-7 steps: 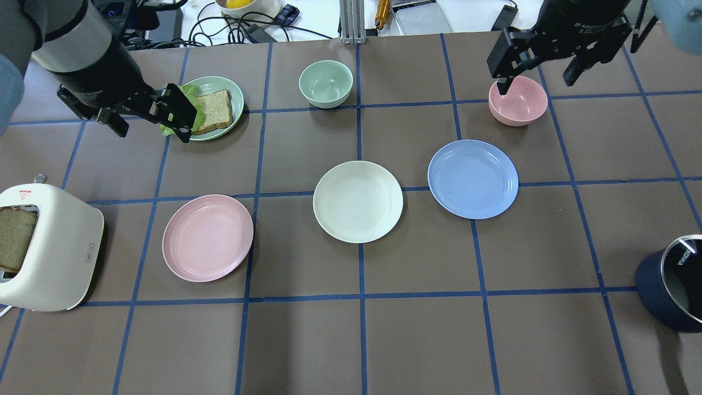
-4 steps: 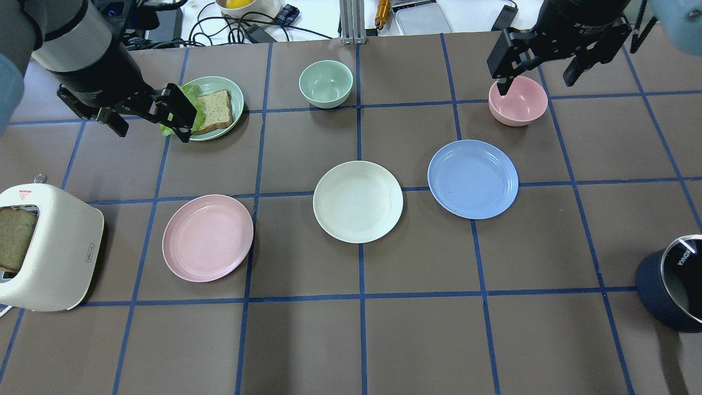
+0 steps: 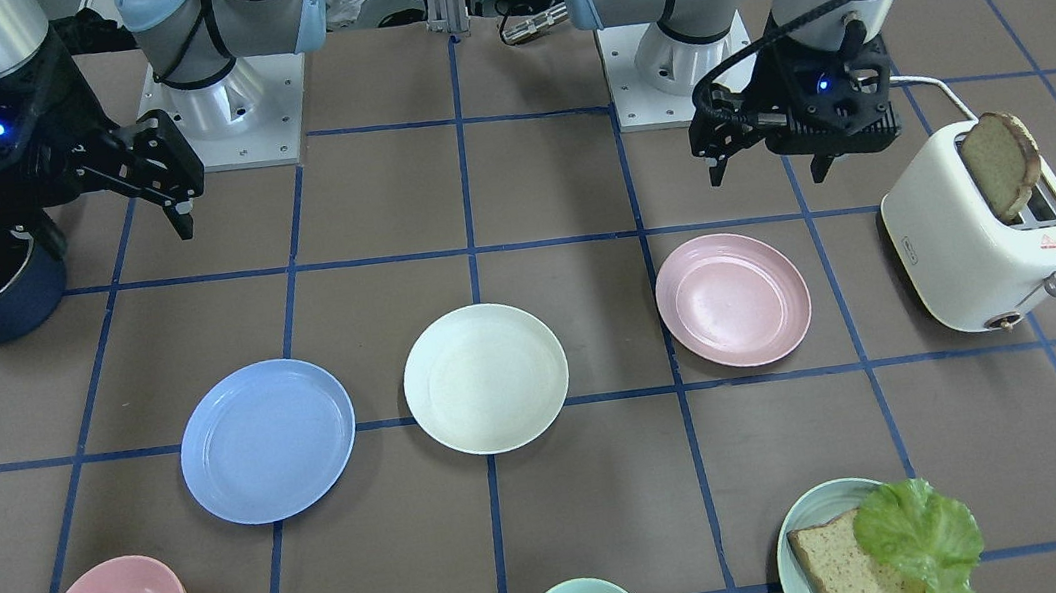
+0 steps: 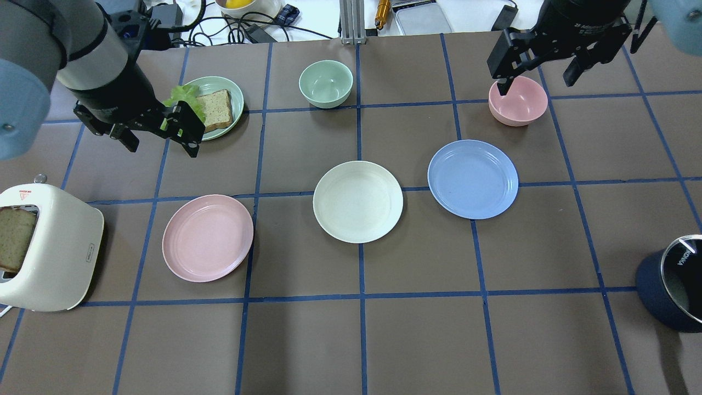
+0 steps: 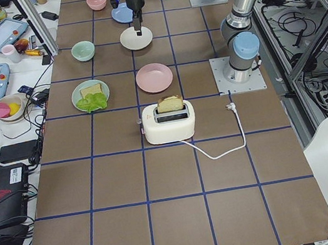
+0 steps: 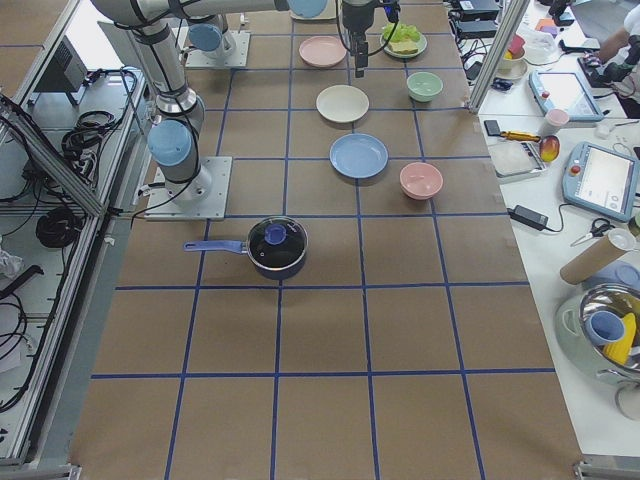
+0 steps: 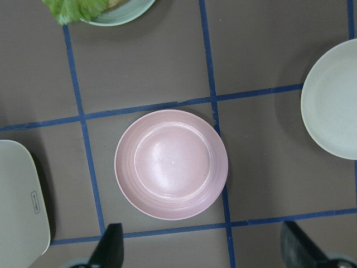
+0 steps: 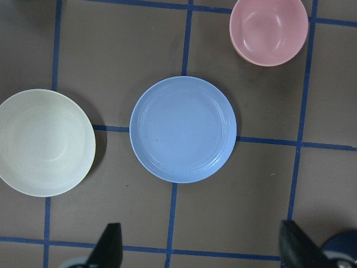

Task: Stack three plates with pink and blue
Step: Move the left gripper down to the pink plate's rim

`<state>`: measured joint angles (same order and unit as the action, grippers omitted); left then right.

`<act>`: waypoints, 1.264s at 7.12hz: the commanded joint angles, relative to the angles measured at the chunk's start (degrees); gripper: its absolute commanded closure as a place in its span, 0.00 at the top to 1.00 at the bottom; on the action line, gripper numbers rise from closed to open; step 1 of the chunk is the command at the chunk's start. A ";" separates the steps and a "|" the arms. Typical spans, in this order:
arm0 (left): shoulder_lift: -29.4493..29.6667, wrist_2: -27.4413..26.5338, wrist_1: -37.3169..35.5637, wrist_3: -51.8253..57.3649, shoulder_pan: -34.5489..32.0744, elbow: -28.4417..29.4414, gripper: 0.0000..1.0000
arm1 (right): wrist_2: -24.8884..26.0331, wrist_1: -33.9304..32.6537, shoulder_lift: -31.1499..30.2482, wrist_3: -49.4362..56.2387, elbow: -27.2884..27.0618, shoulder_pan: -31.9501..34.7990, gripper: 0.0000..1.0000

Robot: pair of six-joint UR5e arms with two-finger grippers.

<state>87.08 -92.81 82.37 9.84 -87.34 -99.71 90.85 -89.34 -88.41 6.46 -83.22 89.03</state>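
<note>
Row of pink plate, cream plate, blue plate, left to right, none touching, left gripper and right gripper splayed, empty

The left wrist view's edge crops the cream plate.

We see a brown table. On it sit a pink plate, cream plate, blue plate and toaster

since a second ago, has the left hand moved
Yes. In the overhead view the left hand has come down the picture and slightly right, away from the teal plate of bread and lettuce, toward the pink plate.
</note>
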 commanded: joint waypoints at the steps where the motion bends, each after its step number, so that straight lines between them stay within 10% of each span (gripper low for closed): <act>1: 0.36 0.00 -14.98 0.26 -2.20 -10.90 1.00 | 0.03 0.04 -0.01 -0.04 -0.10 0.00 1.00; 9: 5.19 -0.09 -28.32 2.29 -4.68 -24.74 0.83 | 0.03 0.04 -0.01 0.05 0.07 0.00 1.00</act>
<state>91.06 -92.89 54.33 12.21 -91.99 -124.20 90.88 -89.34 -88.42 6.51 -83.20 88.95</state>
